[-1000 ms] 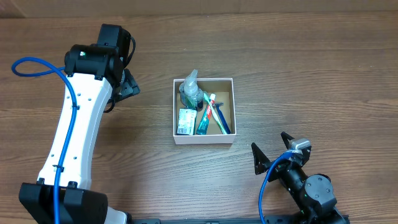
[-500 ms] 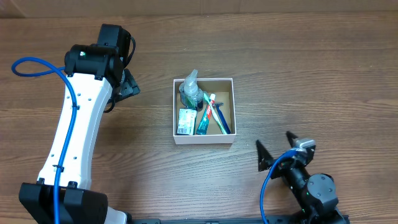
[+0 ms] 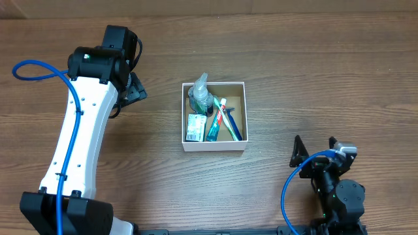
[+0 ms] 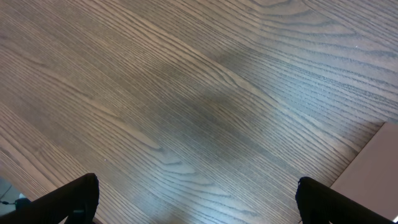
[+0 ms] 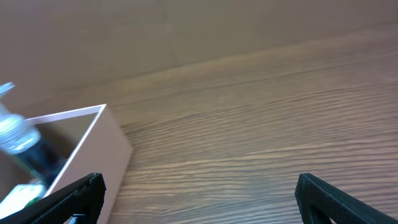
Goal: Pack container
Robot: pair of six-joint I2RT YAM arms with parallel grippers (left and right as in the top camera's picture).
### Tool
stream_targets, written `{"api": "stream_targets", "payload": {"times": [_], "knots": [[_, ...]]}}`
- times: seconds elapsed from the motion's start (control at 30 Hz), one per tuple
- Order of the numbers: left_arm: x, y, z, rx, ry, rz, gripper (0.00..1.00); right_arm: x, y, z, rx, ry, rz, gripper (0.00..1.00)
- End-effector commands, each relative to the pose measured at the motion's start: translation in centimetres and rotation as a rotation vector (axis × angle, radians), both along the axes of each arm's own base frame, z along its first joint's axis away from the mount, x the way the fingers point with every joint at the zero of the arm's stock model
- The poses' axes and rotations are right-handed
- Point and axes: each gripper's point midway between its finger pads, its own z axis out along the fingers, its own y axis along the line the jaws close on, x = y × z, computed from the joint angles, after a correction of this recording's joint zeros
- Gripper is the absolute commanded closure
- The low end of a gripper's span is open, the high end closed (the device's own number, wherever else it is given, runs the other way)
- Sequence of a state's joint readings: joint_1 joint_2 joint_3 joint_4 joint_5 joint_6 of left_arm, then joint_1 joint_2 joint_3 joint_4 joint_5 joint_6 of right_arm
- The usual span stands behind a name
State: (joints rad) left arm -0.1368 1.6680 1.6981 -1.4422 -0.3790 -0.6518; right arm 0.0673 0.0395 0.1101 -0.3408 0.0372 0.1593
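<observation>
The container [image 3: 241,84], a square shallow white-walled box with a brown inside, sits mid-table in the overhead view. It holds a clear bottle [image 3: 200,94], a green-and-white packet [image 3: 194,127], a toothbrush and a blue razor [image 3: 230,123]. Its right wall [image 5: 93,140] and the bottle [image 5: 15,137] show at the left of the right wrist view. My right gripper [image 3: 315,146] is open and empty, right of and nearer than the box. My left gripper [image 3: 134,91] is open and empty, left of the box; its wrist view shows bare wood between the fingers [image 4: 196,202].
The brown wooden table [image 3: 313,72] surrounds the box. A blue cable [image 3: 39,65] loops off the left arm; another [image 3: 290,186] runs along the right arm. A pale edge [image 4: 373,168] shows at the lower right of the left wrist view.
My right arm has drawn back to the right, away from the box, staying open. The left arm and the box's contents have not moved.
</observation>
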Motion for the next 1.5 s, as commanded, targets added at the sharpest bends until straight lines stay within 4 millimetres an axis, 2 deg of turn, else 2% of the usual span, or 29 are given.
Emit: {"api": "stream_targets", "payload": {"times": [0.0,0.17,0.23,0.27,0.4,0.53,0.63,0.83,0.9,1.0,1.03,1.13,1.33,1.47], "knots": [[-0.7,0.2,3.6,-0.005,-0.121,-0.002,0.0,0.1,-0.9,-0.2,-0.005,0.0,-0.038,0.0],[-4.1,0.5,9.5,-0.034,-0.328,-0.006,0.0,0.1,-0.9,-0.2,-0.005,0.0,-0.038,0.0],[-6.8,0.9,12.7,-0.052,-0.452,-0.006,0.0,0.1,-0.9,-0.2,-0.005,0.0,-0.038,0.0],[-8.9,1.2,14.7,-0.065,-0.542,-0.005,0.0,0.1,-0.9,-0.2,-0.005,0.0,-0.038,0.0],[-15.6,2.2,19.3,-0.101,-0.789,-0.003,0.0,0.1,-0.9,-0.2,-0.005,0.0,-0.038,0.0],[-21.2,3.0,21.5,-0.127,-0.972,-0.001,0.0,0.1,-0.9,-0.2,-0.005,0.0,-0.038,0.0],[-25.3,3.6,22.4,-0.145,-1.102,0.002,0.0,0.1,-0.9,-0.2,-0.005,0.0,-0.038,0.0],[-31.9,4.9,22.4,-0.148,-1.286,0.028,0.0,0.1,-0.9,-0.2,-0.005,0.0,-0.038,0.0],[-34.9,5.4,20.1,-0.13,-1.282,0.051,0.0,0.1,-0.9,-0.2,-0.005,0.0,-0.038,0.0],[-37.9,5.6,17.4,-0.112,-1.305,0.077,0.0,0.1,-0.9,-0.2,-0.005,0.0,-0.038,0.0],[-38.2,5.6,16.4,-0.106,-1.3,0.084,0.0,0.1,-0.9,-0.2,-0.005,0.0,-0.038,0.0],[-38.0,5.5,14.5,-0.094,-1.273,0.095,0.0,0.1,-0.9,-0.2,-0.005,0.0,-0.038,0.0],[-36.4,5.2,10.1,-0.098,-1.186,0.107,0.0,0.1,-0.9,-0.2,-0.005,0.0,-0.038,0.0],[-33.9,5.0,9.9,-0.097,-1.175,0.106,0.0,0.1,-0.9,-0.2,-0.005,0.0,-0.038,0.0]]}}
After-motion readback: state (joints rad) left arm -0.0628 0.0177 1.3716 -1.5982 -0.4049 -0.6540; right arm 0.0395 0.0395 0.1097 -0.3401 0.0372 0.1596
